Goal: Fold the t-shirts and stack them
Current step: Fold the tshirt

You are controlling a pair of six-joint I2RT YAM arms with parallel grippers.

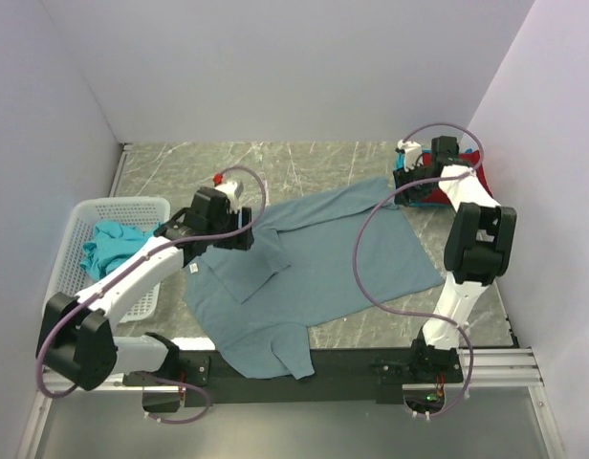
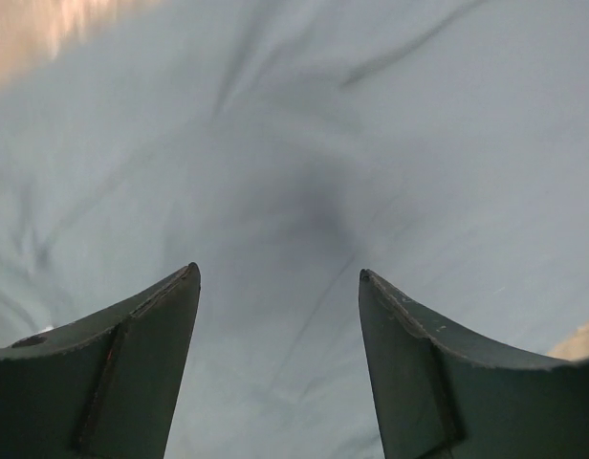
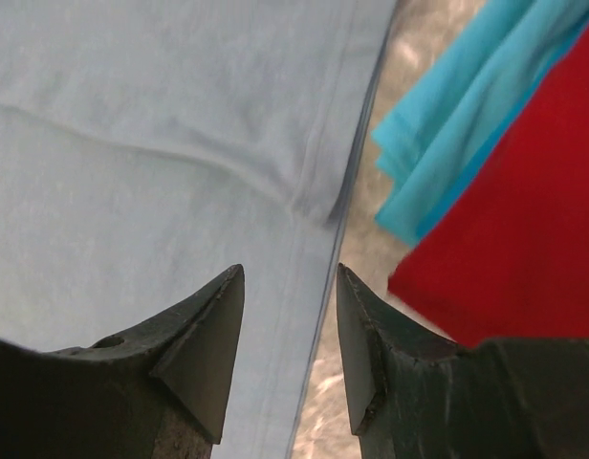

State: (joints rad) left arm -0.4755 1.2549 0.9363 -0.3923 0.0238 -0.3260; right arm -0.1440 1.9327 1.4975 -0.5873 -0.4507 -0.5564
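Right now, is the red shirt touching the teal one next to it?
Touching. The right wrist view shows the red shirt lying over the teal shirt, with no gap between them.

No text, label or number is legible.

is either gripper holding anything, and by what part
Nothing is held. The left gripper and right gripper are both open over the blue-grey t-shirt, the right at its edge.

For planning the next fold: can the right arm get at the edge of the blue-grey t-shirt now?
Probably yes. The right tool is open and empty, and the edge of the blue-grey t-shirt lies bare just ahead of it; the red t-shirt and teal t-shirt lie aside, not on it.
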